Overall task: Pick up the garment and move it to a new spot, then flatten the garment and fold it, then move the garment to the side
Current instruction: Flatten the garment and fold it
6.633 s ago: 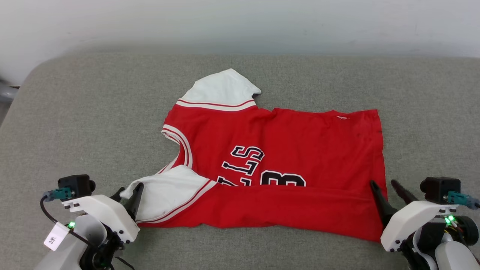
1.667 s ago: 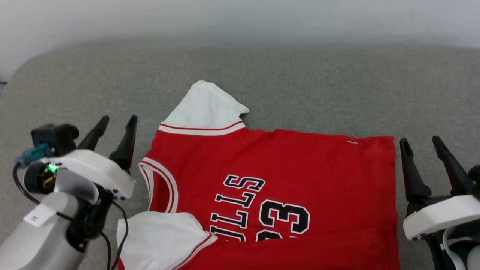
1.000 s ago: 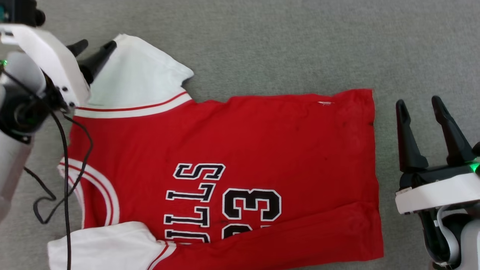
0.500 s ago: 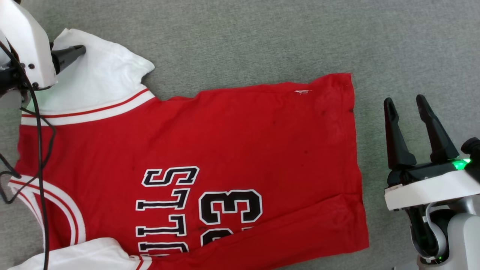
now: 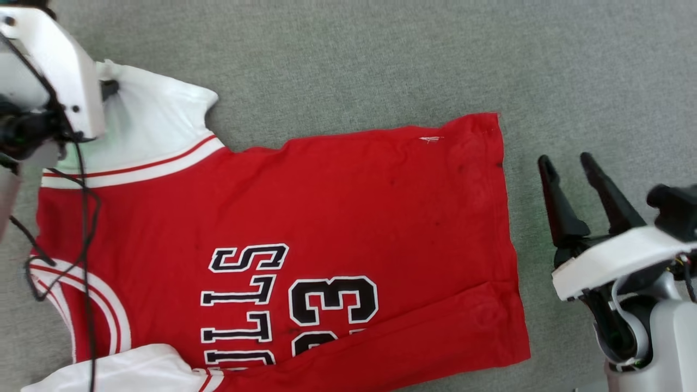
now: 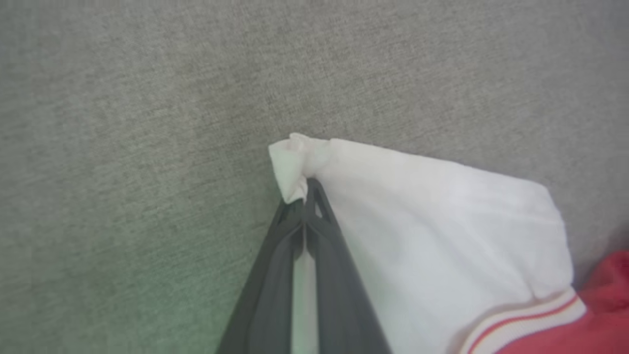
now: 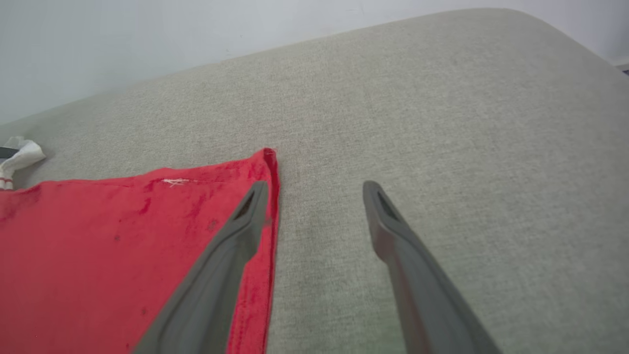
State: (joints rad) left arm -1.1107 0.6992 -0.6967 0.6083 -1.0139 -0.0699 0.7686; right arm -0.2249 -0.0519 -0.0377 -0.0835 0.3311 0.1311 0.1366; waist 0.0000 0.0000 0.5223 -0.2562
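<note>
Though partly covered, black white-outlined "ULLS" and "3" on the garment (image 5: 337,201)

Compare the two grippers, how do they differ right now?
The left gripper is shut, pinching the sleeve corner; the right gripper is open, holding nothing. The left is at the garment's far sleeve, the right beside its hem. Both have two dark fingers.
</note>
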